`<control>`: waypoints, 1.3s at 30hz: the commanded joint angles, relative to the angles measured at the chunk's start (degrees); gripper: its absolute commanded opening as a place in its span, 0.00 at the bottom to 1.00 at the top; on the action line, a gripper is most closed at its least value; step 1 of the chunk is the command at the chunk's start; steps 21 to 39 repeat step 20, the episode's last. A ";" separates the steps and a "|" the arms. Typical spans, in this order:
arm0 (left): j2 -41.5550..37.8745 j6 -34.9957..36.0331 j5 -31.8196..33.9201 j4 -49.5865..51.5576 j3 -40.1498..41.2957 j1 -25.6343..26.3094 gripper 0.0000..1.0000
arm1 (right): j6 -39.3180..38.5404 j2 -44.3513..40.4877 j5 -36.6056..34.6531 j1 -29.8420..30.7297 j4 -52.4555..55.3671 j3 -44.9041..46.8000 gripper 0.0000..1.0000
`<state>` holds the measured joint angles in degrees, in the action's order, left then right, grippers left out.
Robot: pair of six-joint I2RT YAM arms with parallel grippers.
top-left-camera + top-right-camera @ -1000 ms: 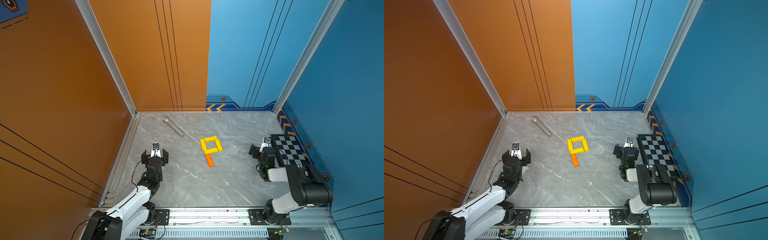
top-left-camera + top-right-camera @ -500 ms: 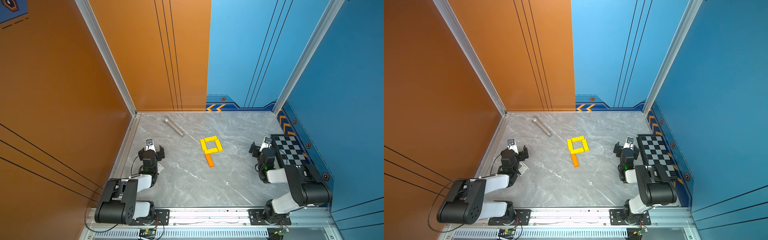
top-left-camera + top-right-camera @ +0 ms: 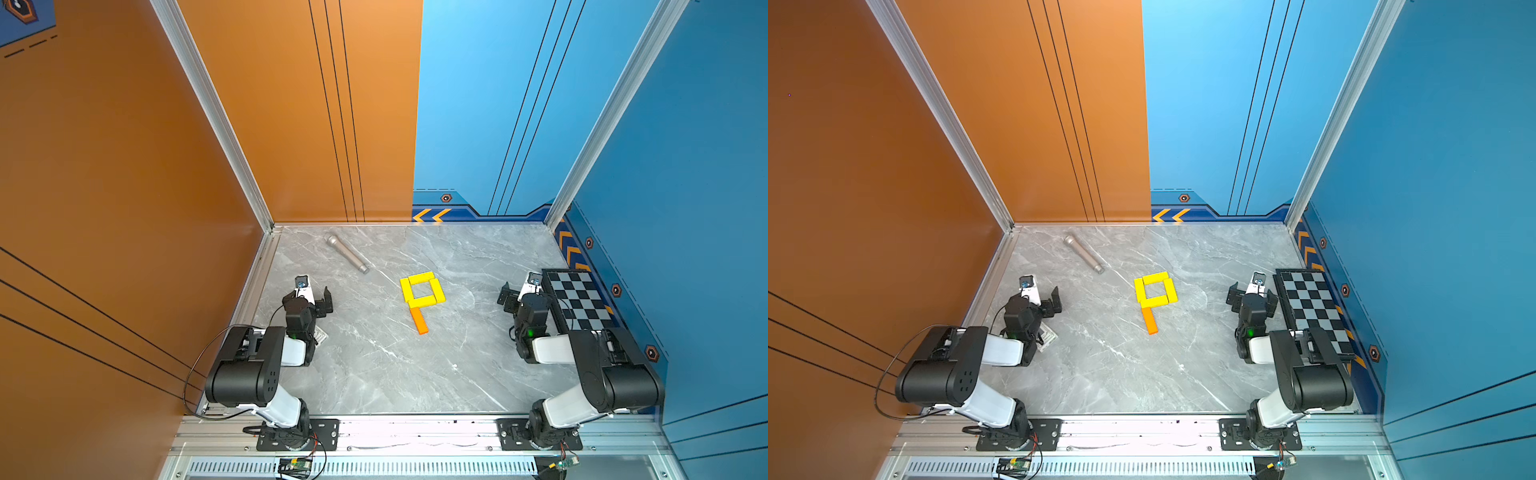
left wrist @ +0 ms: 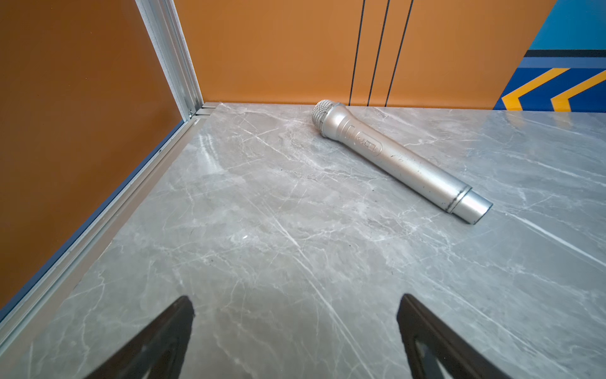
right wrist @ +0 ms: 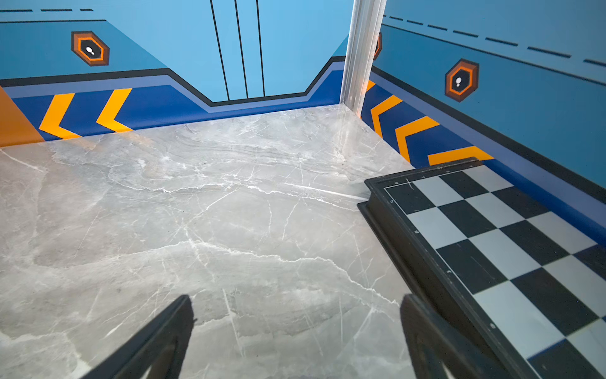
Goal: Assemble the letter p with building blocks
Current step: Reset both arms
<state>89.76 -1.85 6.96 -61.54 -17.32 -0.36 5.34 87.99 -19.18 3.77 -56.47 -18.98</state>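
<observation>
Broadly, the grey marble-patterned tabletop (image 3: 374,374) carries everything, with an orange wall (image 3: 124,208) on the robot's left and a blue wall (image 3: 685,208) on its right. Against the blue wall lies a black-framed board of black and silver chequered squares (image 3: 579,301).

Just beside that board's far corner, the right gripper (image 3: 1253,293) hangs low over the table. Its jaws are spread wide with nothing between them, and the right wrist view shows only bare marble there. Across the table, near the orange wall, the left gripper (image 3: 308,296) is equally wide apart and empty.

A silver metal microphone (image 4: 393,157) lies on its side toward the back corner, well apart from the left gripper.

Between the 2 arms the letter p (image 3: 408,291) lies flat and untouched. Its loop is 4 bright yellow planks (image 3: 428,300) touching in a square. 1 orange plank (image 3: 418,322) butts under the loop's left corner as the stem, slanting slightly toward the robot.

A small grey square tile (image 3: 320,334) peeks out from beneath the left arm.
</observation>
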 commanded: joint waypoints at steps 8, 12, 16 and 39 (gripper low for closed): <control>-0.25 4.29 -7.39 1.07 -0.51 1.31 0.99 | -0.77 0.61 -2.51 0.89 1.45 -0.88 1.00; -0.19 5.72 -10.22 1.15 -0.52 1.55 0.99 | -0.95 0.63 -2.57 1.04 1.27 -0.88 1.00; -0.03 5.76 -9.84 1.32 -0.76 1.55 0.99 | -0.95 0.69 -2.58 1.06 1.32 -0.90 1.00; -0.34 5.53 -8.01 4.03 -1.88 1.97 0.99 | -0.95 0.70 -2.47 1.06 1.36 -0.95 1.00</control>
